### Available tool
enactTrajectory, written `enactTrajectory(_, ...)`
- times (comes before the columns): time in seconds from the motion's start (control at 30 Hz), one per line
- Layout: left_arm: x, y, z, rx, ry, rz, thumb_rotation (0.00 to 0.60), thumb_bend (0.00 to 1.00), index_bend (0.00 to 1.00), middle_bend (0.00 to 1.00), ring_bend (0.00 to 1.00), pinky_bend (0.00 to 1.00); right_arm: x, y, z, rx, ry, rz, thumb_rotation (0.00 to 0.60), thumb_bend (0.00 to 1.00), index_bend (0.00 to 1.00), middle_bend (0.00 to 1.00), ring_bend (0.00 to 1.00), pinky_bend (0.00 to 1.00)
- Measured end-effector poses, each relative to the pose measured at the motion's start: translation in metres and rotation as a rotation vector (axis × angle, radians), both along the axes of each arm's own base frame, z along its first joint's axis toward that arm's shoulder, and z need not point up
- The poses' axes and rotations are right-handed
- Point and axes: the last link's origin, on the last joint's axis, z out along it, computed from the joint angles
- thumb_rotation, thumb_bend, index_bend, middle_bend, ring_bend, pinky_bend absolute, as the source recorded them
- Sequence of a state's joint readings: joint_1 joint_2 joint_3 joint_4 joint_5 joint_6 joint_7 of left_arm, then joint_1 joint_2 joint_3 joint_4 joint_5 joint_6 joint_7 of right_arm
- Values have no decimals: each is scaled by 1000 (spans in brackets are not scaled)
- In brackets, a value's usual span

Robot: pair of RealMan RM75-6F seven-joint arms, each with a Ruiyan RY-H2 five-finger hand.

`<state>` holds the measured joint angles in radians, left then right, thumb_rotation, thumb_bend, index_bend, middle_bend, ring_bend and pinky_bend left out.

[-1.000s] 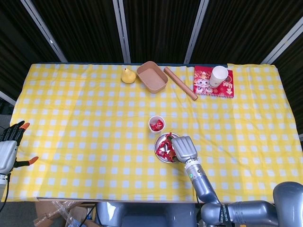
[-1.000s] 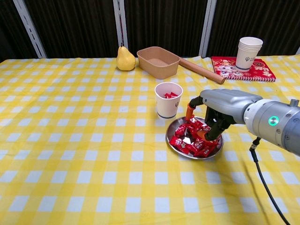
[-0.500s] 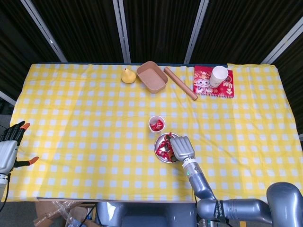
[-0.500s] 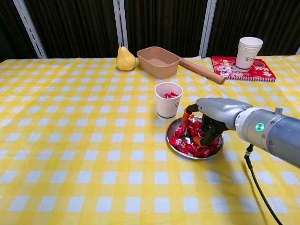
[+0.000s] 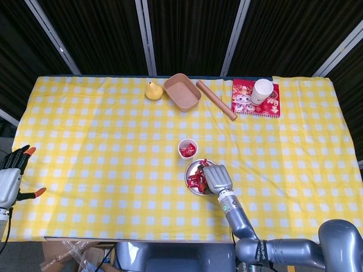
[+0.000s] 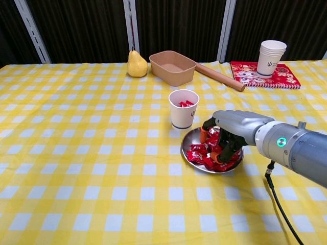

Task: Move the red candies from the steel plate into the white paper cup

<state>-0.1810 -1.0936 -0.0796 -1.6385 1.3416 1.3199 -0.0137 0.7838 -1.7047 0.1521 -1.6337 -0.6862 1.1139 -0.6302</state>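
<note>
Since the earlier frames, the right hand [image 5: 214, 178] has slid leftward and lower over the steel plate [image 5: 193, 189], so that more of the pile is covered.

From the head view, the white paper cup [image 5: 188, 148] stands just beside the plate at its 11 o'clock, with a few red wrappers already inside. The red candies [image 5: 195, 180] left on the plate show at the hand's 9 o'clock. The left hand [image 5: 12, 175] hangs off the table's edge at far 9 o'clock, fingers spread and holding nothing. At 12 o'clock along the far edge lie a pear [image 5: 153, 90], a brown tray [image 5: 182, 91], a rolling pin [image 5: 216, 100] and a stack of cups [image 5: 262, 90] on a red booklet [image 5: 255, 98].

From the chest view, the right hand [image 6: 225, 135] has its fingers [image 6: 225, 149] curled down into the red candies [image 6: 202, 153], touching them; whether a candy is actually pinched cannot be told. The steel plate [image 6: 188, 139] still carries most of a pile, while the white paper cup [image 6: 183, 108] holds only a few. By that look, the task is early: some pieces are across, many remain.
</note>
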Motion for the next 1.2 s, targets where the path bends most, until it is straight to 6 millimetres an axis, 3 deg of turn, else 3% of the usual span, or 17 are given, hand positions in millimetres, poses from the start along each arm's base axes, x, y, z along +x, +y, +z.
enactTrajectory(0.73,0,0,0,1,-3,4,600,0,48,0,0,0,4,3,-13,24,-33,-8,600,461,388,931,944,979)
enactTrajectory(1.0,0,0,0,1,-6,7,600,0,48,0,0,0,2,4,-22,39,-29,-12,600,462,534,931,944,980)
enactTrajectory(1.2,0,1,0,0,-9,8,600,0,48,0,0,0,3,4,-22,36,-43,-9,600,484,552,931,945,979)
